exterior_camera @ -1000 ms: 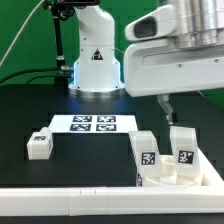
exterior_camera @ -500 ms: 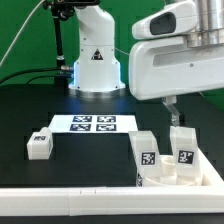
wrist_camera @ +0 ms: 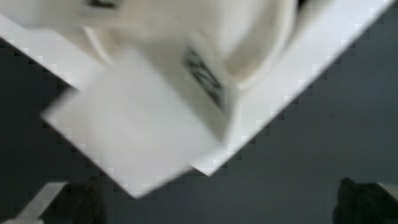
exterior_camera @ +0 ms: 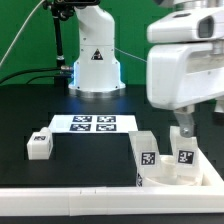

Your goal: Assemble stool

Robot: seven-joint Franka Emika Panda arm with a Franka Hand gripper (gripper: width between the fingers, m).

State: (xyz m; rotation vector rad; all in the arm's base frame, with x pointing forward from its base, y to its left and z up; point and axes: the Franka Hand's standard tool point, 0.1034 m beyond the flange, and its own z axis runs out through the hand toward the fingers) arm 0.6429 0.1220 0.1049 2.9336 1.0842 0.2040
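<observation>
Nearest us, the long white border rail (exterior_camera: 80,200) runs across the front of the black table (exterior_camera: 60,172). Just behind it, at the exterior view's right, sits the round white plastic seat disc (exterior_camera: 160,181), with two tagged blocky pieces standing on it: the left upright leg (exterior_camera: 146,152) and the right upright leg (exterior_camera: 184,153). The two-finger gripper (exterior_camera: 183,126) hangs just to the right of that right upright leg. In the wrist view its dark fingertips (wrist_camera: 43,200) are spread wide with nothing clamped between them, and a blurred white tagged part lies beyond. Over at the exterior view's left, a loose white blocky leg (exterior_camera: 39,146) lies alone. Farther back comes the flat white marker board (exterior_camera: 93,123), then the white robot base (exterior_camera: 96,62).
</observation>
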